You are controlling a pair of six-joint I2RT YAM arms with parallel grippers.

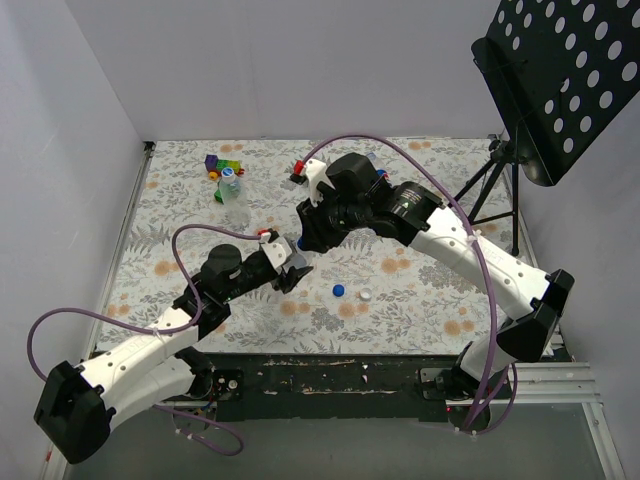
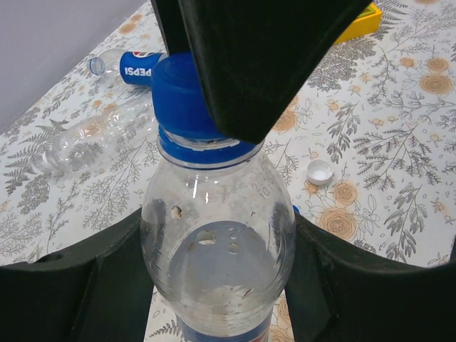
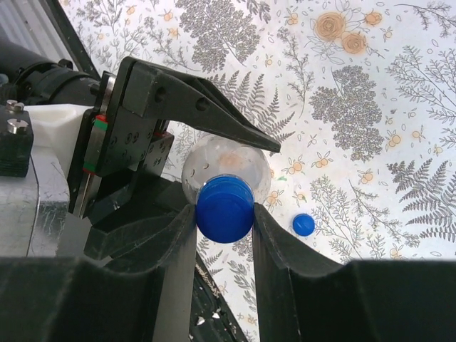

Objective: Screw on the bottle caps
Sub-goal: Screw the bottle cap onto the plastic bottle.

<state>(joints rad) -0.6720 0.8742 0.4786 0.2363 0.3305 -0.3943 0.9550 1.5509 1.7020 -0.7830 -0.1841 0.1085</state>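
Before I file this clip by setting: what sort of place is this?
Likely a robot test cell: left arm and right arm bolted at the edge of a floral table, plain white panels boxing it in.

Plain pale walls (image 1: 300,60) around a floral-patterned table (image 1: 420,310), black perforated music stand (image 1: 570,70) at right.

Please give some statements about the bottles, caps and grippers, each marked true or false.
1. The left gripper holds the clear plastic bottle by its body. True.
2. The right gripper is closed on the round blue plastic cap atop that bottle. True.
3. The small white plastic cap sits on a bottle. False: it lies loose on the flowered table.
4. The farther bottle with the Pepsi label stands upright. False: it lies on its side.
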